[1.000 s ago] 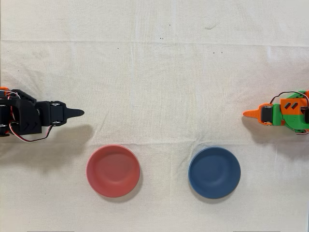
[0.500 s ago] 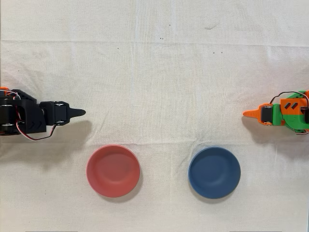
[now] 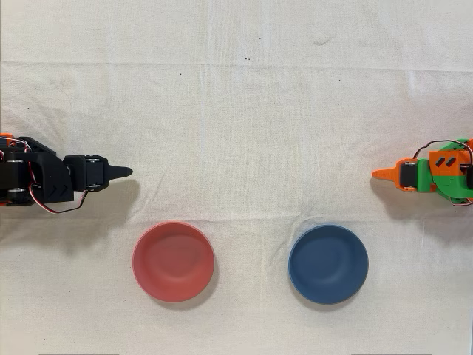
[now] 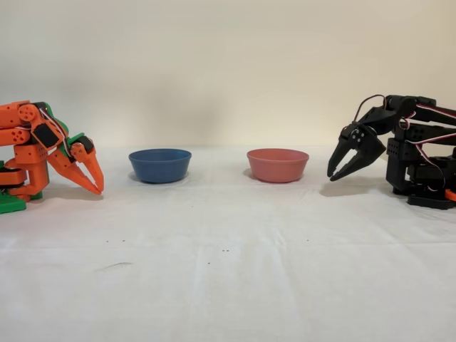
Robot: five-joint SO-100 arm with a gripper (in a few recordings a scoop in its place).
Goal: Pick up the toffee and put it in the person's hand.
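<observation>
The gripper (image 4: 340, 168) hangs shut and empty above the surface (image 3: 244, 118), at ten o'clock of the red bowl (image 3: 173, 261) in the overhead view. I cannot find the toffee or a hand, so it probably waits.

No readable text, label or number anywhere.
</observation>
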